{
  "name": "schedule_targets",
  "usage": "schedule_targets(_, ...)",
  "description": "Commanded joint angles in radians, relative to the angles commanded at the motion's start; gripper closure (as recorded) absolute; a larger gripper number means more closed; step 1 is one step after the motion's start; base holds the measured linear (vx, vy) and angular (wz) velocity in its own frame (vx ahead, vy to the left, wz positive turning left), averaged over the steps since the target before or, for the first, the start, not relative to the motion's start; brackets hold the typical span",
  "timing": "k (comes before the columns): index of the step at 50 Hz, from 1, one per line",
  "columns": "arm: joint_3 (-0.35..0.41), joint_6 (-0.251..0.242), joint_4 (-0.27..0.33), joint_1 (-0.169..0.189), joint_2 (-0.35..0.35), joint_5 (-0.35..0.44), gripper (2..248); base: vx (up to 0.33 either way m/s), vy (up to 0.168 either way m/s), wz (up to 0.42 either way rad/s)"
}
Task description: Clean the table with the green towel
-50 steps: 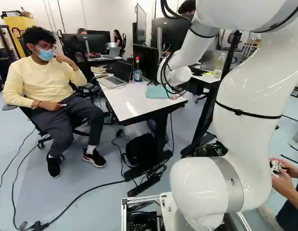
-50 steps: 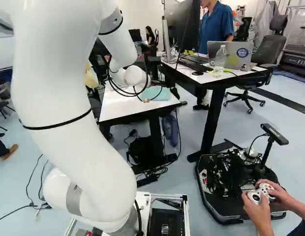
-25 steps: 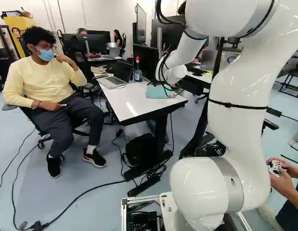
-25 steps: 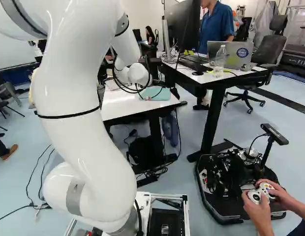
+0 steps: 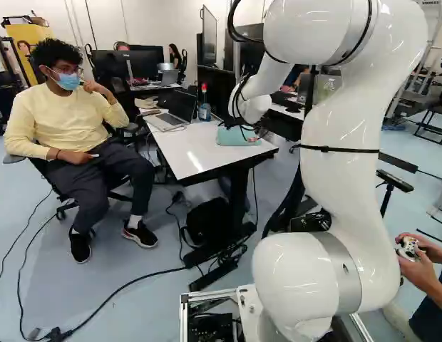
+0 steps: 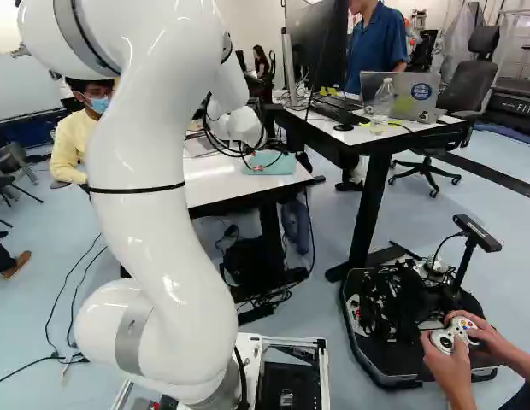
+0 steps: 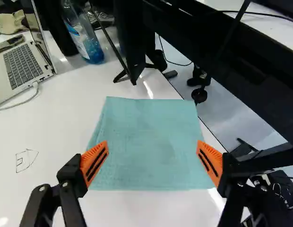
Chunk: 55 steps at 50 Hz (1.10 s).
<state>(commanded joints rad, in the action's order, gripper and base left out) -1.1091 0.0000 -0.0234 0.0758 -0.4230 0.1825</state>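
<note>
Fingers spread wide, two of them, the gripper point(image 7: 152, 144) has nothing pinched; the tips stand over opposite sides of the towel, and they do not touch it. From left to right across the left base view, the table point(image 5: 185, 151) bears one laptop point(image 5: 166, 121), one pen mark point(image 7: 26, 161), one bottle point(image 5: 204, 108) and, near the end by the arm point(image 5: 342, 142), one green towel point(image 5: 235, 137), laid flat in a square. It looks folded, light and limp, nothing to break, with enough weave to keep it from sliding out of the pads. Its thin edges would be fiddly to catch; better to press down near the middle and close, bunching up a thick ridge. The mark probably wants wiping.
</note>
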Motion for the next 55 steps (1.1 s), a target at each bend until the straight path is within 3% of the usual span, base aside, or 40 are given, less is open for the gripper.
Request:
schedule_targets(13, -0.073, 0.000, -0.015, -0.003, -0.057, -0.049, 3, 0.000, 0.000, 0.000)
schedule_targets(30, -0.164, 0.000, -0.018, -0.006, -0.126, -0.058, 3, 0.000, 0.000, 0.000)
schedule_targets(55, -0.223, 0.000, -0.018, -0.007, -0.171, -0.058, 3, 0.000, 0.000, 0.000)
